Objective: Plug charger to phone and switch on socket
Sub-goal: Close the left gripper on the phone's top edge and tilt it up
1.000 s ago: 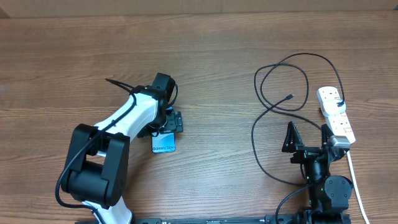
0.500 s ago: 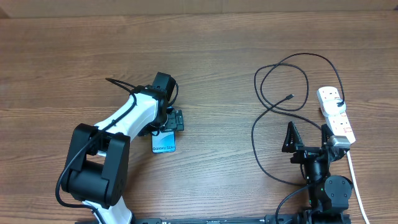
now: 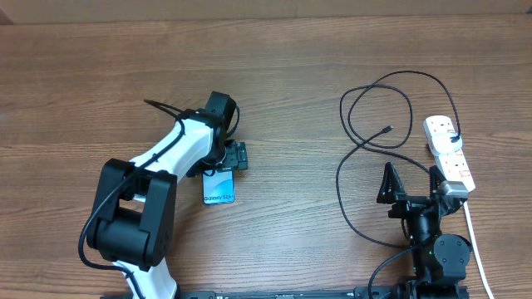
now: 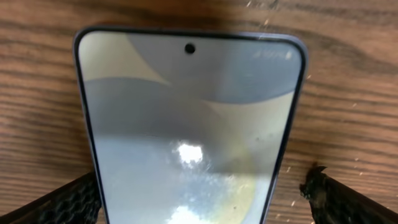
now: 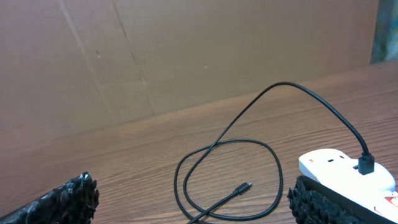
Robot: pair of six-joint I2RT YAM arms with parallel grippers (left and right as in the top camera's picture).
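Though wide open, left hand (image 4: 198, 202) astride the phone (image 4: 189, 118).

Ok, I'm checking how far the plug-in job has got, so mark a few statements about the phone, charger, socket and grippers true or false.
1. The phone lies screen up between the open left gripper's fingers. True.
2. The charger is plugged into the phone. False: its connector tip lies loose on the table, away from the phone.
3. The right gripper holds the charger. False: it is open and empty.
4. The charger's other end sits in the socket. True.
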